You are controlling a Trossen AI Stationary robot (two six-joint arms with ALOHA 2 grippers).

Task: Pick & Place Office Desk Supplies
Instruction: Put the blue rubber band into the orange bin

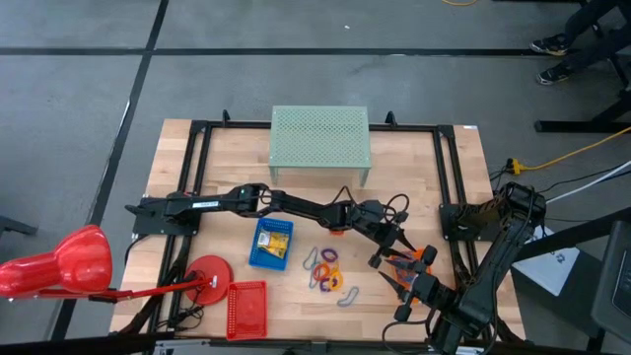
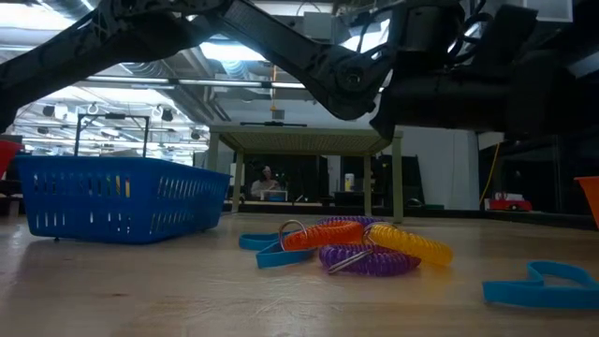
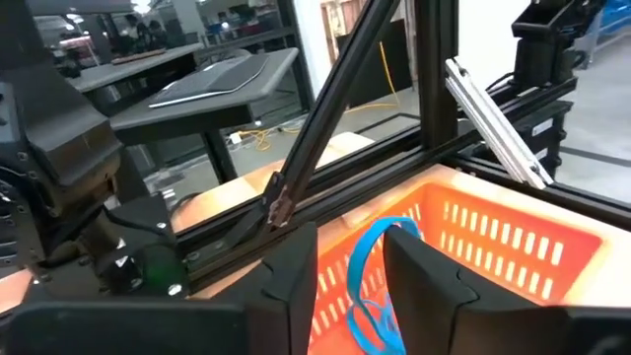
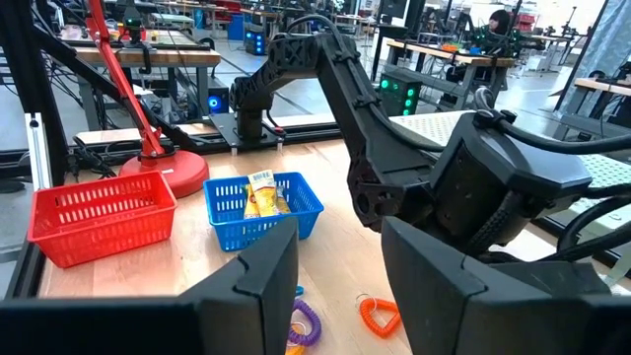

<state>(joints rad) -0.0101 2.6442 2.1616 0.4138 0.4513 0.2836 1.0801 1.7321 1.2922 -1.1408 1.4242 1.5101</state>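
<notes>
My left gripper (image 3: 350, 258) reaches level across the table over the orange tray (image 3: 513, 237), its fingers apart. A thin blue wire loop (image 3: 367, 281) stands in the gap between them, its lower end down in the tray. My right gripper (image 4: 340, 258) waits open and empty near the table's front right (image 1: 404, 301). Orange, yellow and purple coil loops (image 2: 365, 245) lie mid-table with flat blue loops (image 2: 543, 285) beside them. The blue tray (image 1: 271, 244) holds a yellow snack packet. My left gripper has the blue loop's upper curve (image 3: 394, 227) level with its fingertips. I cannot tell whether either finger touches the loop. The gap between the fingers is far wider than the wire.
A red tray (image 1: 246, 308) and the red lamp's base (image 1: 207, 271) stand front left. A green mesh shelf (image 1: 320, 138) sits at the far edge. A black frame (image 1: 449, 168) runs around the table. An orange loop (image 4: 378, 314) lies below the left arm.
</notes>
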